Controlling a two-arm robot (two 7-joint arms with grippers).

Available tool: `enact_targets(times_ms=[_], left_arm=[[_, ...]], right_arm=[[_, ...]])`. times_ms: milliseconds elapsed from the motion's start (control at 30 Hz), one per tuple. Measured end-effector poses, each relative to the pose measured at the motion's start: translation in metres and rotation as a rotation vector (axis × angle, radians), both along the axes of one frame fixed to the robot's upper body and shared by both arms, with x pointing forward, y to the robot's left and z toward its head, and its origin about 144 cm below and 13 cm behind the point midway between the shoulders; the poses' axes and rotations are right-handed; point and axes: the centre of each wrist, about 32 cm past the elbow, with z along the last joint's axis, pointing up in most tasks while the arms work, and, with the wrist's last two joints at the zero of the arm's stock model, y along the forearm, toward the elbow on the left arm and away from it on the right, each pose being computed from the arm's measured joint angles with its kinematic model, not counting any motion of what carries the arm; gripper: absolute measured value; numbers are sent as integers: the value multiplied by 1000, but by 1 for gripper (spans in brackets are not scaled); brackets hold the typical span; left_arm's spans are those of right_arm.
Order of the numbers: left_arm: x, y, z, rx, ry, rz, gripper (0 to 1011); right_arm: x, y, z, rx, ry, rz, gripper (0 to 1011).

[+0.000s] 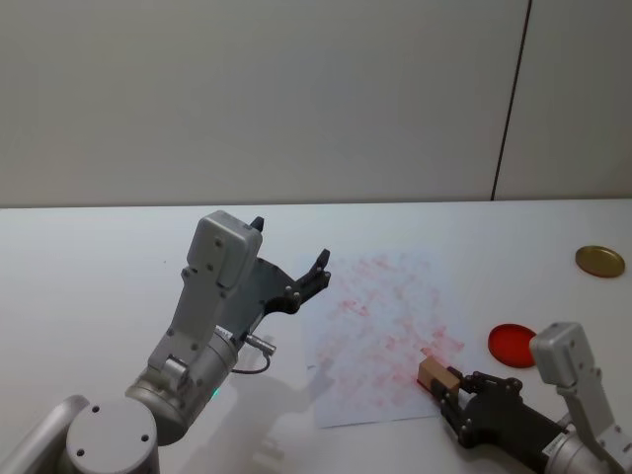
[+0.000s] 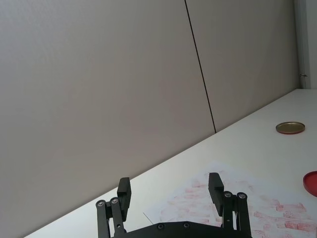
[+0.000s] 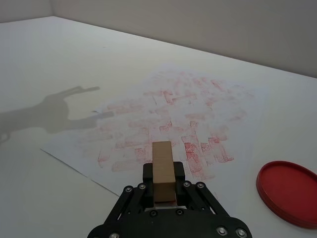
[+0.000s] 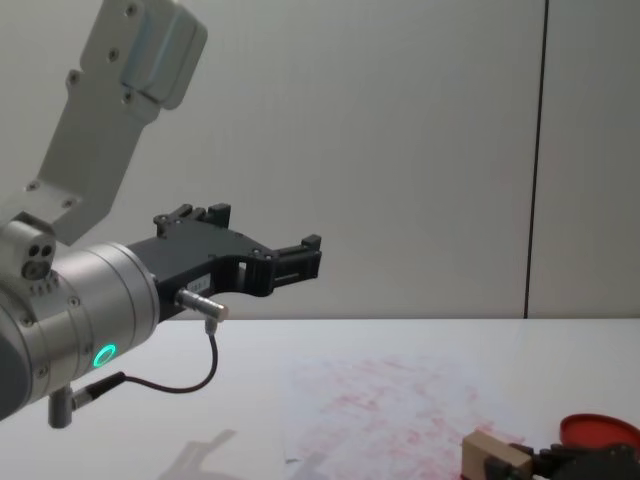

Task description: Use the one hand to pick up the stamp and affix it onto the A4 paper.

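As its jaws clamp the stamp (image 3: 162, 156), the right gripper (image 3: 163, 176) hangs low at the A4 paper (image 3: 173, 99) edge, seemingly ready to press; the left gripper (image 2: 168, 191) idles aside, jaws open.

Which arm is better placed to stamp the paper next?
Right. Its black two-fingered tool grips the light-tan wooden stamp at the edge of the red-smudged white paper; the left tool hangs raised, open, empty.
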Motion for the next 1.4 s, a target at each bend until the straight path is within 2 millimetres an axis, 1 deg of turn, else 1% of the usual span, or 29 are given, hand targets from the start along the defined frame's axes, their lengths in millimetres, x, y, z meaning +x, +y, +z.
enact_targets(times_ms=[600,867,1267,1400], left_arm=[[0,0,0,0,0,0,993],[0,0,0,0,0,0,993],[0,0,0,0,0,0,993],[0,0,0,0,0,0,993]], right_arm=[[9,-4,5,-26,29,4,219],[10,-8,9,-6,19,-14,219],[18,-14,35,98,-118,-85,219],[20,-18,41,107,-144,-112,219]])
